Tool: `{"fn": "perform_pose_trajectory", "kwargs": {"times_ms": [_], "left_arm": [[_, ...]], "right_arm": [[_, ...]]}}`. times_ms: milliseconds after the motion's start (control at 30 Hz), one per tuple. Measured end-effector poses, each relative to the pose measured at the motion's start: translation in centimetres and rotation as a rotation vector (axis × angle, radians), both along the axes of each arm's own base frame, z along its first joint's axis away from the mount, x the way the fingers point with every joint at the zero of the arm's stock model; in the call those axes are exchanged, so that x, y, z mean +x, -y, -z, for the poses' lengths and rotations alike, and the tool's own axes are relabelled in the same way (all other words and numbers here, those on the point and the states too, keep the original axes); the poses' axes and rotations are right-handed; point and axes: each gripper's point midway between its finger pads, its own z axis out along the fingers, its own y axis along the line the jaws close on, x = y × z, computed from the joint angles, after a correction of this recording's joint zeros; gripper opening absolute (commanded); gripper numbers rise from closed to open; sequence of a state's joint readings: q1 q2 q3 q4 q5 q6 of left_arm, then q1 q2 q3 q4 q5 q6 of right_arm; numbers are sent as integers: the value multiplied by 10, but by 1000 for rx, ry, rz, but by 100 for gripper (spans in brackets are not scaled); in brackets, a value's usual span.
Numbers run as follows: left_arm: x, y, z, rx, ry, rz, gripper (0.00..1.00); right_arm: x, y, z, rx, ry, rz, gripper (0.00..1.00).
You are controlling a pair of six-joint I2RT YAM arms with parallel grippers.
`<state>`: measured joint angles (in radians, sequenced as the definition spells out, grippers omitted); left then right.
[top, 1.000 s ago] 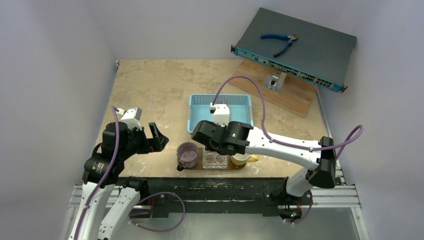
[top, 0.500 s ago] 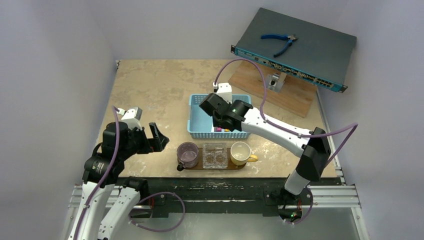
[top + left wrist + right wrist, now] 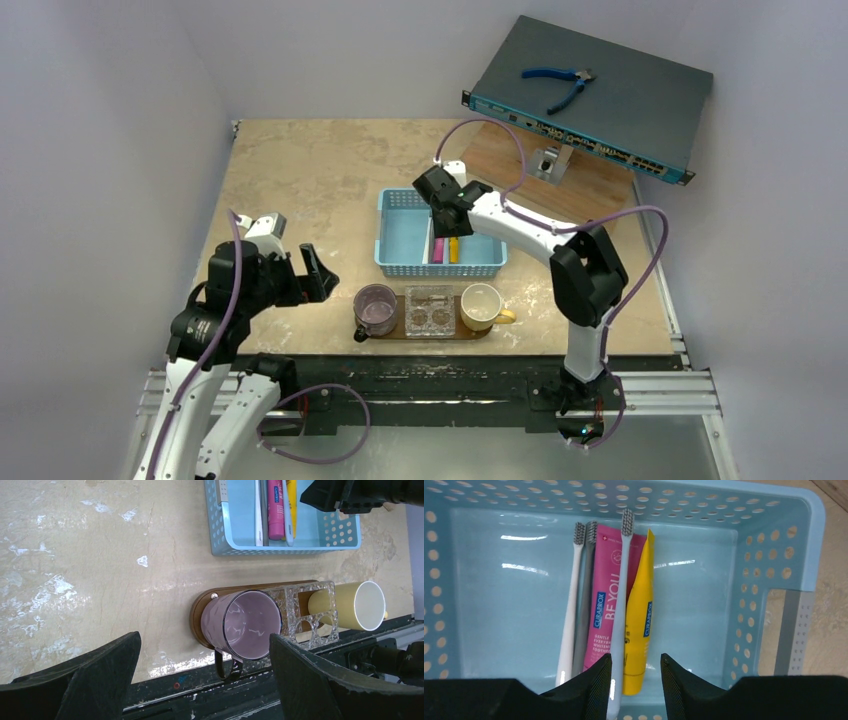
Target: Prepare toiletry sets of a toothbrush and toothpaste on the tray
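Two sets' worth of stock lies in the basket [image 3: 724, 495], none of it on the tray [image 3: 196, 620] yet: the pink tube [image 3: 606, 605] and yellow tube [image 3: 639, 625] lie side by side, a white brush [image 3: 569, 620] and a grey brush [image 3: 584, 605] touch the pink tube's outer edge, and a pale-blue brush [image 3: 620, 595] rests along the seam between the tubes. Your right gripper [image 3: 636, 665] hangs just above that seam, jaws parted a little and holding nothing. A second ago it was over the clear holder [image 3: 310, 612] on the tray; it has since swung back to the basket, so you are likely starting a fetch, not a placement. The tray carries the purple cup [image 3: 247, 625], the holder and the yellow cup [image 3: 360, 605], and no tube or brush shows there. With the items packed this tightly, expect a neighbour to drag along. Your left gripper [image 3: 315, 278] has not moved: jaws spread wide, empty, near the tray's purple-cup end.
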<state>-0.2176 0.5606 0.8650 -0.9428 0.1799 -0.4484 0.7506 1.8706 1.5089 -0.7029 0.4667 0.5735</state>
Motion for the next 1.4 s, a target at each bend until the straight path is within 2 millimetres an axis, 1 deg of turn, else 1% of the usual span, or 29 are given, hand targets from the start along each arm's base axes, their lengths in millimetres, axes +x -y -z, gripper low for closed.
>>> {"fn": "perform_pose_trajectory", "kwargs": {"times_ms": [133, 233, 333, 467, 633, 767, 900, 1033, 1200, 1400], "left_arm": [[0, 0, 0, -1, -3, 2, 100], [1, 1, 1, 0, -10, 3, 100], [1, 1, 3, 1, -19, 4, 100], [2, 2, 5, 2, -29, 6, 100], [3, 2, 6, 3, -36, 6, 100], [3, 2, 6, 3, -37, 6, 100], [3, 2, 6, 4, -37, 6, 100], [3, 2, 6, 4, -37, 6, 100], [3, 2, 6, 4, -37, 6, 100], [3, 2, 6, 4, -36, 6, 100]], "right_arm": [[10, 7, 22, -14, -40, 14, 42], [15, 12, 35, -17, -66, 25, 41], [21, 14, 42, -16, -79, 31, 40], [26, 12, 47, -5, -87, 31, 40], [28, 8, 53, 11, -96, 21, 36], [29, 7, 59, 9, -105, 17, 35], [29, 7, 61, 11, -109, 16, 30], [29, 7, 61, 11, -108, 16, 16], [28, 7, 61, 8, -109, 16, 0], [27, 11, 57, 2, -104, 22, 0]]}}
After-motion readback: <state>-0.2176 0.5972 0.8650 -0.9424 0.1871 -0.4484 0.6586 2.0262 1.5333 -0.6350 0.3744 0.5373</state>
